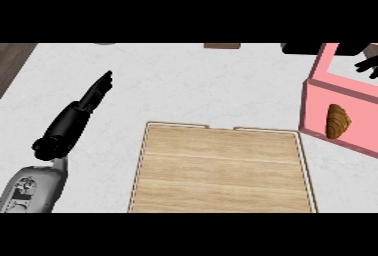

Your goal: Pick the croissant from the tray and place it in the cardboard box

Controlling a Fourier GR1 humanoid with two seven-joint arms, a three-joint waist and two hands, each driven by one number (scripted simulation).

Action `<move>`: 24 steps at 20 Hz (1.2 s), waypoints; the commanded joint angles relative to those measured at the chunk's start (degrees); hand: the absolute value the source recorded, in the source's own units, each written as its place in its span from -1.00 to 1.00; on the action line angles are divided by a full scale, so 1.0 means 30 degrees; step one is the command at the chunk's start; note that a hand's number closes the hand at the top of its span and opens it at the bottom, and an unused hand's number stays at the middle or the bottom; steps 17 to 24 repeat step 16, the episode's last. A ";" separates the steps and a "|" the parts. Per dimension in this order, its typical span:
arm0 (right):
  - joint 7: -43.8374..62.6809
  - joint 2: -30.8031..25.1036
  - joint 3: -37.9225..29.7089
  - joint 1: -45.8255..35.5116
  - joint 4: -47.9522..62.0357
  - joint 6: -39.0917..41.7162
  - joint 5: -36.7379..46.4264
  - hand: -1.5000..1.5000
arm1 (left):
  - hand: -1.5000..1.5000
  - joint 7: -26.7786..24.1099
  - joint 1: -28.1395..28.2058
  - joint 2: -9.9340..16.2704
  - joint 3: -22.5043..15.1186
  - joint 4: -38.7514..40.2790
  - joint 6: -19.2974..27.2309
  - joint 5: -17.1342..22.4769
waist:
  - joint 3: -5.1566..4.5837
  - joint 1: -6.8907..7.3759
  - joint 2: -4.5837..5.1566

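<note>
Wooden tray (221, 170) nearest; croissant (337, 121) in pink box (325, 107), below right hand (367, 64).

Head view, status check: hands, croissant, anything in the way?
Left hand open, resting over the counter. Right hand above the pink box, fingers unclear. Croissant in the box, unheld. Wooden tray bare. Nothing blocking.

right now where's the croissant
In the head view the croissant is at the far right, inside the pink box, just right of the empty wooden tray.
</note>
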 commanded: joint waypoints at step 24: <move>0.3769 0.0171 -1.0322 -0.3573 0.9496 0.4871 -1.2026 -1.00 | 0.00 0.0113 -0.0312 -0.0281 -0.0076 -0.0127 -0.0134 -0.0132 | 0.0057 0.0178 0.0191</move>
